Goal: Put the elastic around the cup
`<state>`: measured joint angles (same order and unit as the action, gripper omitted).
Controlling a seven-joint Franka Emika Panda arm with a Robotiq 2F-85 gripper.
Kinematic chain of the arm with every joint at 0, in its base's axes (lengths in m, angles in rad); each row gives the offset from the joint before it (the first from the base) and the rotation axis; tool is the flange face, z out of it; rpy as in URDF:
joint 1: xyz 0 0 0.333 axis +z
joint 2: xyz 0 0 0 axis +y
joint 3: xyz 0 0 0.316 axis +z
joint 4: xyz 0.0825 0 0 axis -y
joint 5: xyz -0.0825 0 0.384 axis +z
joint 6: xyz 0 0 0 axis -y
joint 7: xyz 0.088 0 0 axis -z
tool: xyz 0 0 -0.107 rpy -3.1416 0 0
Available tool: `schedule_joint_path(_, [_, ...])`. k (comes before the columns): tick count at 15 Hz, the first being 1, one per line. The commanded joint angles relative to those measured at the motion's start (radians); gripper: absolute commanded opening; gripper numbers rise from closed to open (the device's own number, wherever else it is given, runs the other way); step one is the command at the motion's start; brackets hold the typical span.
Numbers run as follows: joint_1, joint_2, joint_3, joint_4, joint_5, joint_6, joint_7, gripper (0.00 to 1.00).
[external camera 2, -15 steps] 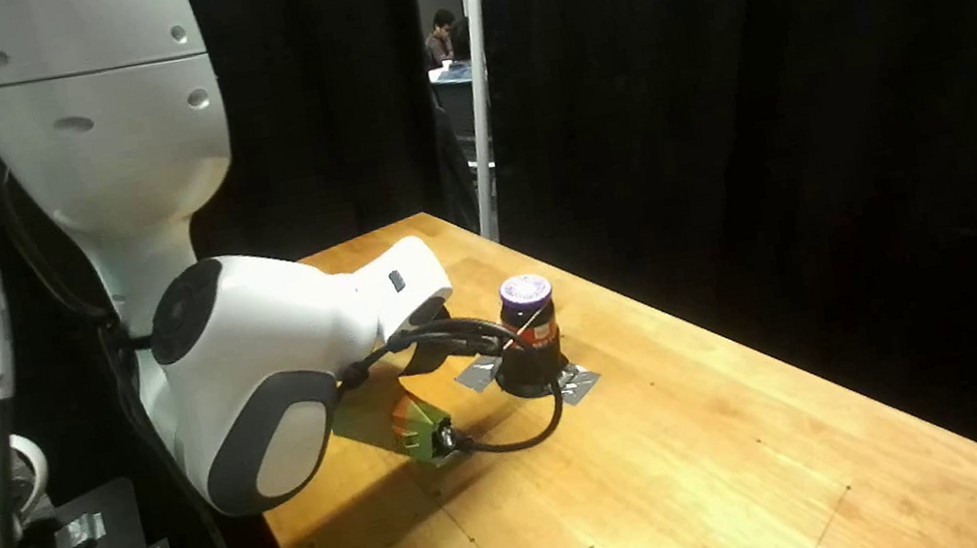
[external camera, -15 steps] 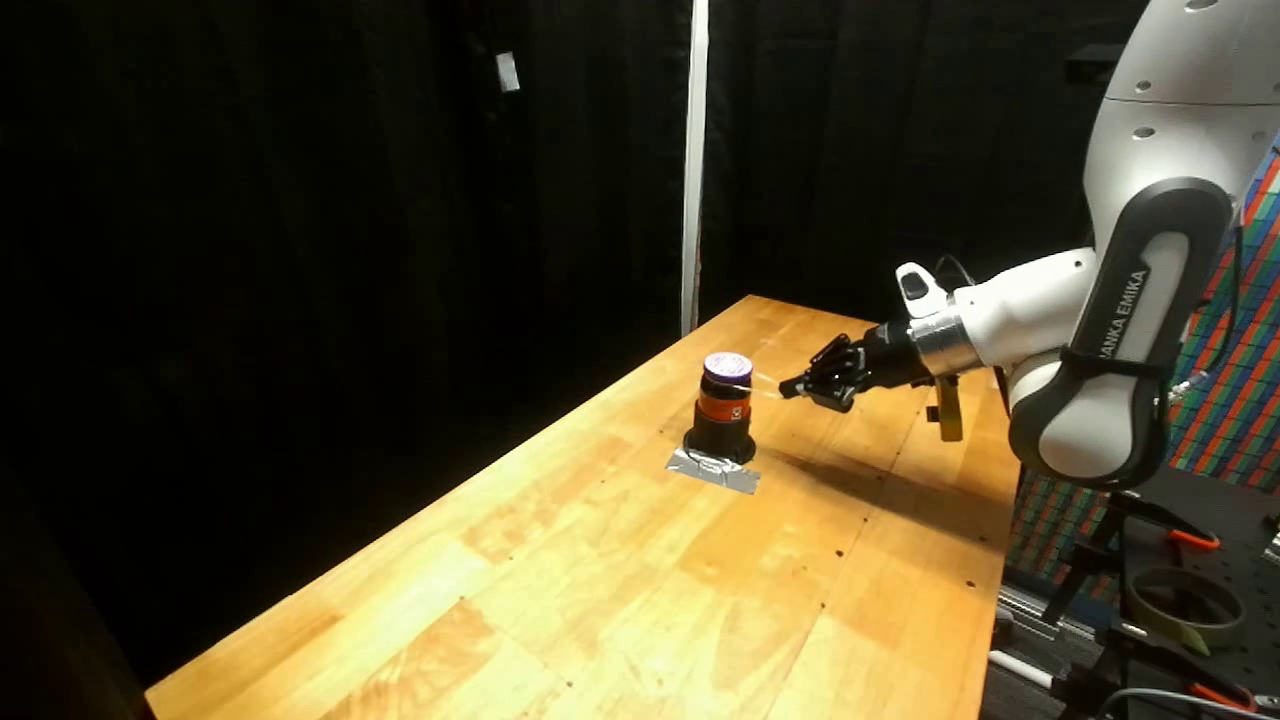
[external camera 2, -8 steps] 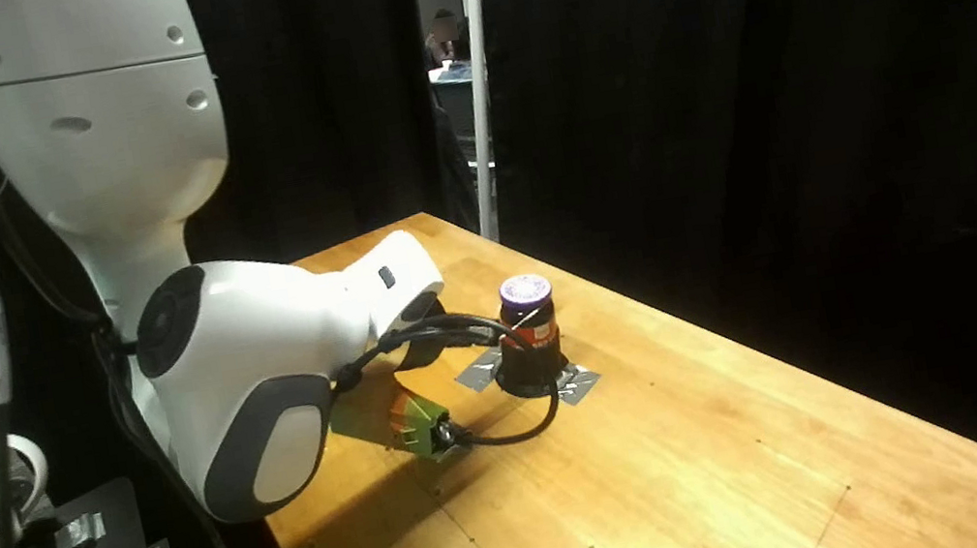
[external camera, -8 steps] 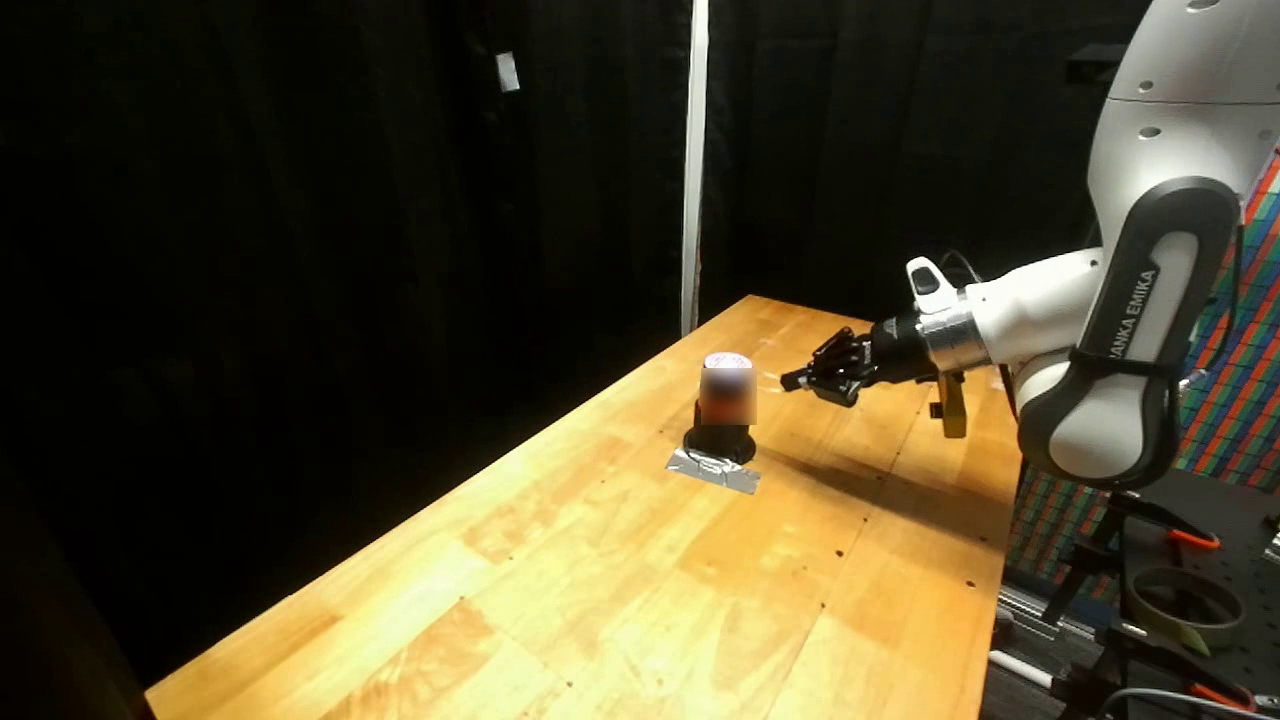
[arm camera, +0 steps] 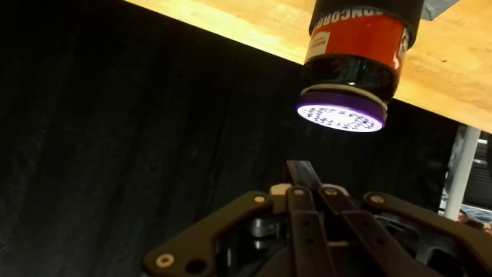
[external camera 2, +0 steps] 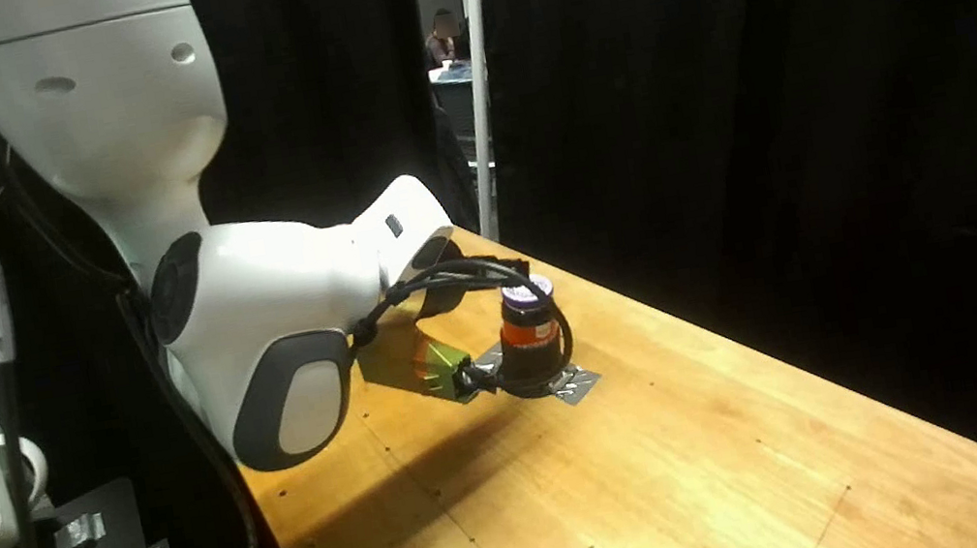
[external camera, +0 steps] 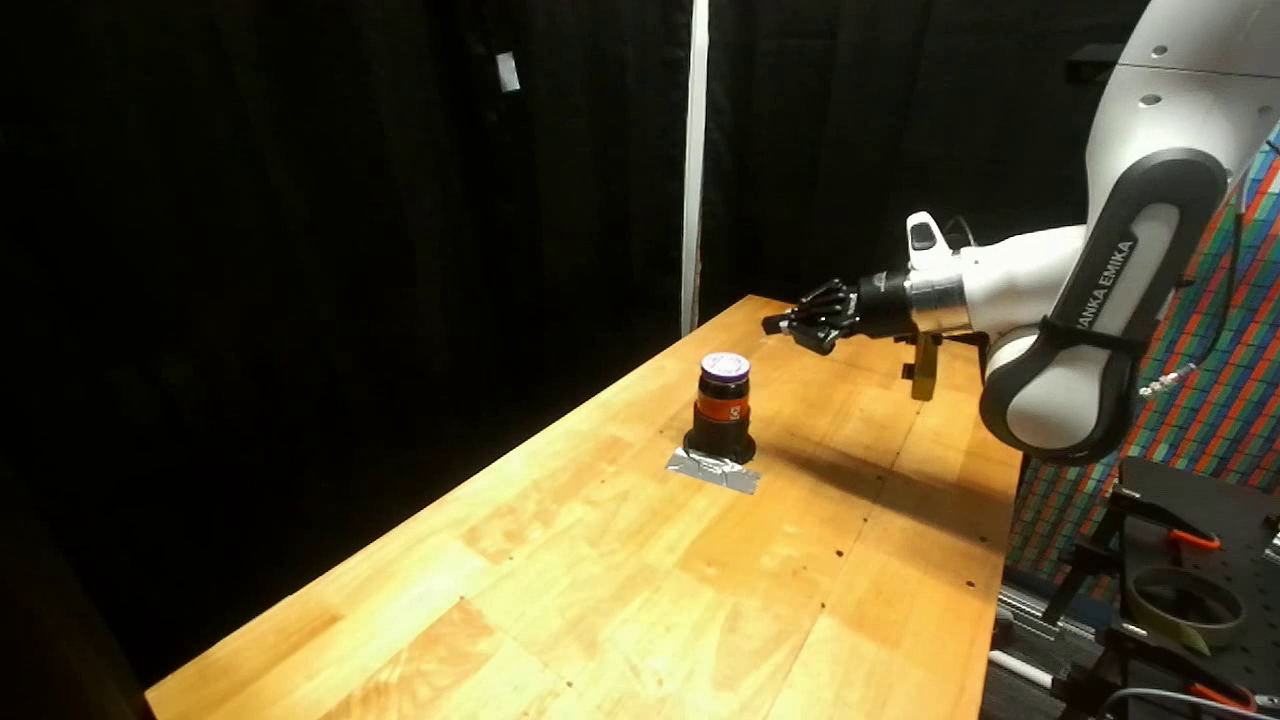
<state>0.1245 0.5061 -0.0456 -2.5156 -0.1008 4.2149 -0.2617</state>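
Wooden table; jar reading "CONCORD", elastic around it; arm reading "EMIKA"; pincer closed.

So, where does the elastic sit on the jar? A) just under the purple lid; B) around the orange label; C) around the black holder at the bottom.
A: in the wrist view, which stands upside down, the pale elastic runs across the visible side of the jar right beside its purple lid, clear of the orange label.
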Motion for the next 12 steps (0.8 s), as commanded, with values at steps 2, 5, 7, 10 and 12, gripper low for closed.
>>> schedule_joint_path(2, [0.002, -0.039, 0.006, -0.034, 0.025, 0.027, -0.028, 0.0])
schedule_joint_path(5, [0.024, -0.231, -0.013, -0.163, 0.08, -0.222, -0.073, 0.28])
schedule_joint_path(7, [0.051, -0.311, -0.017, -0.205, 0.19, -0.369, -0.111, 0.4])
schedule_joint_path(10, [0.135, -0.447, -0.067, -0.215, 0.453, -0.616, -0.24, 0.65])
schedule_joint_path(12, [0.203, -0.521, -0.153, -0.179, 0.63, -0.759, -0.392, 0.79])
